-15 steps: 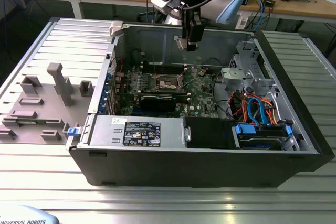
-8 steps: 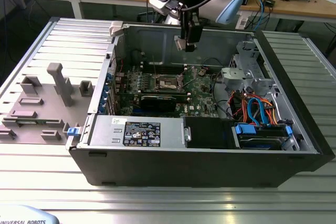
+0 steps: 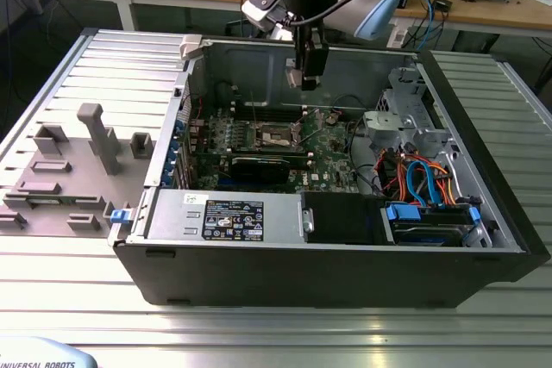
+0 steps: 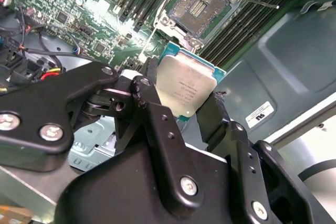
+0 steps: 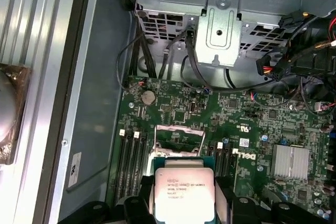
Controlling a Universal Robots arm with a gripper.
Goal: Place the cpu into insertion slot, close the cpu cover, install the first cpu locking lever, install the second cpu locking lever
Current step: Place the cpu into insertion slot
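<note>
The black two-fingered gripper (image 4: 177, 100) is clamped on the flat, square, silver-topped cpu (image 4: 188, 80), held well above the dark, silver-rimmed square insertion slot (image 4: 199, 4), which lies bare toward the open case's far side. Placing is the step in hand. It likely calls for squaring the cpu over the insertion slot, then lowering it gently.

Chip (image 4: 185, 88) sits in gripper (image 3: 308, 82) above circuit board (image 3: 332, 154), near socket (image 3: 278, 135) at board's middle, board inside open case (image 3: 345, 266) on table (image 3: 259, 333).

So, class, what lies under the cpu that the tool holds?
The green motherboard, with the open insertion slot showing its bare contacts just past the cpu. The cpu, gripped in the tool, covers the patch of board directly behind it.
</note>
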